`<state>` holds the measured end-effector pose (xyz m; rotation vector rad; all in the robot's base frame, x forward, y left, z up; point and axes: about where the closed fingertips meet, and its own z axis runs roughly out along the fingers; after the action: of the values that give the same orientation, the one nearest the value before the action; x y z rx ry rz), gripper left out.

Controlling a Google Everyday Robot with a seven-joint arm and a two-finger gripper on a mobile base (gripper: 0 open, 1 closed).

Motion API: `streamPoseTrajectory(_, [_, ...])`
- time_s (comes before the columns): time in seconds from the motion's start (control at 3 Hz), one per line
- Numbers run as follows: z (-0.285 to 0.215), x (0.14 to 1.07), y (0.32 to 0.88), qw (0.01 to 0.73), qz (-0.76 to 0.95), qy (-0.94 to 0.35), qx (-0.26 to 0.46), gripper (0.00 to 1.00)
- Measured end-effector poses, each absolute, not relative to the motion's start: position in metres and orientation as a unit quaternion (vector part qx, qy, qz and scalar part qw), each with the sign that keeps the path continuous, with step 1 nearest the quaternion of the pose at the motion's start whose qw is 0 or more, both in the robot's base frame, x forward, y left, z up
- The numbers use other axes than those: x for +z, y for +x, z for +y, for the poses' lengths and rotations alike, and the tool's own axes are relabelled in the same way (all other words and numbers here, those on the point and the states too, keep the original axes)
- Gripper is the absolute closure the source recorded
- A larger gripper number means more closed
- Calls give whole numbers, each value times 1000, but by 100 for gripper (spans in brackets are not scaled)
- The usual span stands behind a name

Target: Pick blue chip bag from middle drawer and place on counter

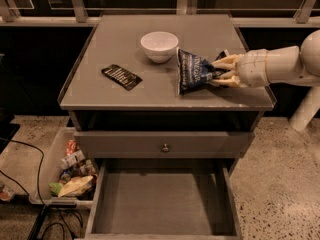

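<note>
The blue chip bag (192, 71) is a crinkly navy bag with white lettering. It hangs low over the right part of the counter (120, 44), its lower corner at or near the surface. My gripper (222, 71) comes in from the right on a pale arm and is shut on the bag's right end. The middle drawer (162, 204) is pulled open below, and its grey floor is bare.
A white bowl (159, 45) stands just left of and behind the bag. A flat black packet (121, 77) lies on the counter's left part. A closed drawer front with a round knob (165, 147) sits above the open drawer. A bin of snacks (70, 171) stands on the floor at left.
</note>
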<state>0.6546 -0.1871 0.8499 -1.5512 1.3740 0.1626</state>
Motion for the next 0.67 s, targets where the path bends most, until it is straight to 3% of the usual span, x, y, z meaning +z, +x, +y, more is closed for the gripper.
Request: streamPoseTrajectory(0.67, [-184,846,653,504,570,-645,71,59])
